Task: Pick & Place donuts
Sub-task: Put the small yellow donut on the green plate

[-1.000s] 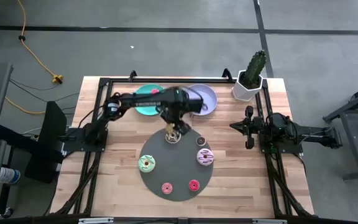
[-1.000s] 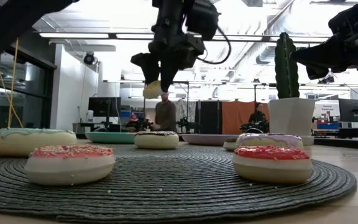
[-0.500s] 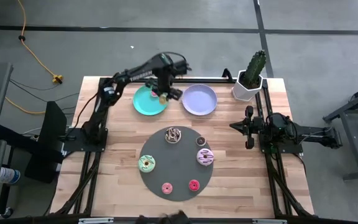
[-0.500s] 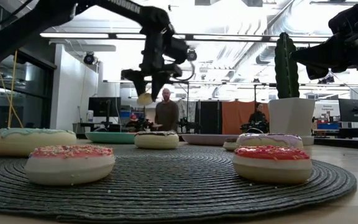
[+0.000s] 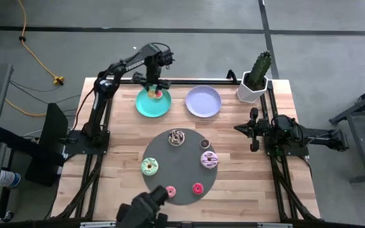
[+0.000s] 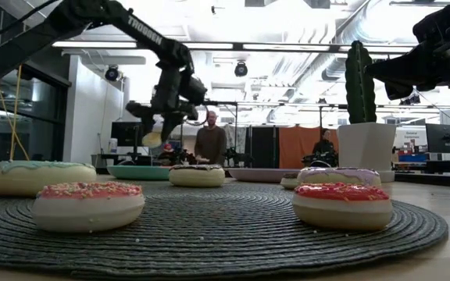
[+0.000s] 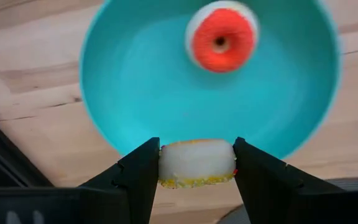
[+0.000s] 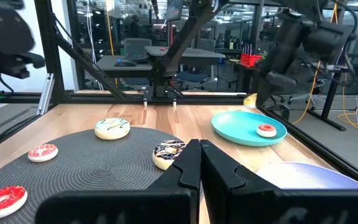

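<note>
My left gripper (image 5: 152,92) hangs over the teal plate (image 5: 146,109) at the table's far side, shut on a small yellow donut (image 7: 196,163). A small red donut (image 7: 221,38) lies flat on that plate. The dark grey disc (image 5: 184,179) bears the chocolate-sprinkled donut (image 5: 177,137), a small brown one (image 5: 204,144), the pink-striped one (image 5: 208,159), the green-iced one (image 5: 149,166) and two little pink and red ones (image 5: 170,190), (image 5: 198,188). My right gripper (image 5: 253,130) waits shut at the right edge. My left gripper pinches the yellow donut between its two fingers, one on each side of the donut's pale rim (image 7: 166,163). The fingers come from above, pointing down. The donut is lifted clear, above the teal plate's edge, also visible in the low view (image 6: 153,140).
The lilac plate (image 5: 203,101) lies right of the teal one. A potted cactus (image 5: 256,76) stands at the far right corner. A dark shape (image 5: 146,212) shows at the table's near edge. People stand in the room beyond (image 6: 209,144).
My left gripper has carried the yellow donut from above the disc's far part toward the far left, until it is over the teal plate, and has come lower. It has stayed shut on the donut. The dark shape has appeared at the near edge.
</note>
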